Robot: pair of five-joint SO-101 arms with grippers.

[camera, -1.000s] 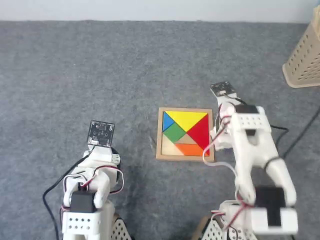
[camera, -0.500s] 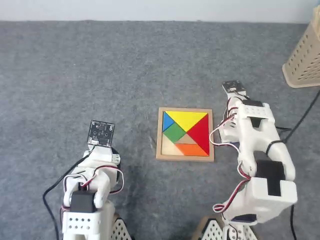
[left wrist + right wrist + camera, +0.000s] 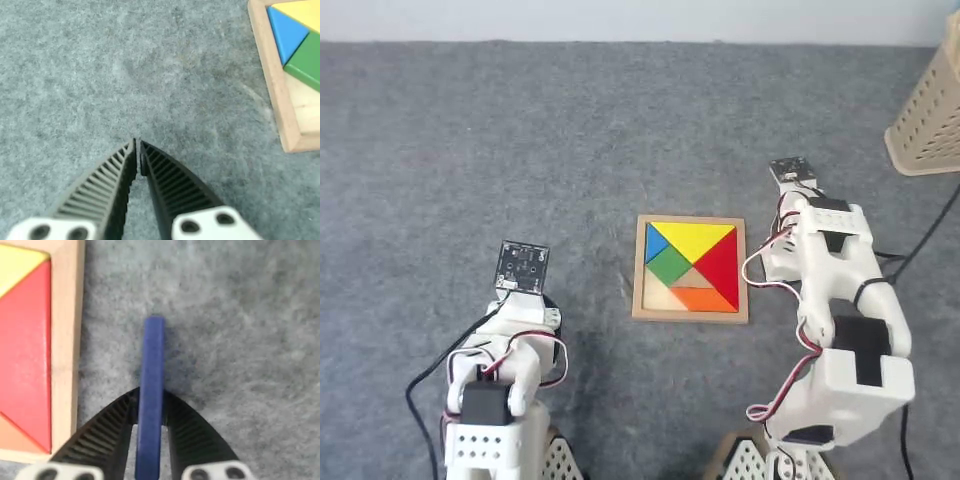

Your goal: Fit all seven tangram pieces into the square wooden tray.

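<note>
Currently, right gripper (image 3: 150,397) clamps blue piece (image 3: 153,360) on edge beside tray (image 3: 70,315); left gripper (image 3: 137,145) closed, empty. Next: lay it flat inside.

The dark blue piece (image 3: 152,355) shows edge-on, its shape impossible to tell.

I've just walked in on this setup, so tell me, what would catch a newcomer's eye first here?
The square wooden tray, bright with coloured pieces, lies in the middle of the grey carpet. Just beside its red side, the right gripper holds a dark blue piece on edge. The left gripper hangs shut over bare carpet.
</note>
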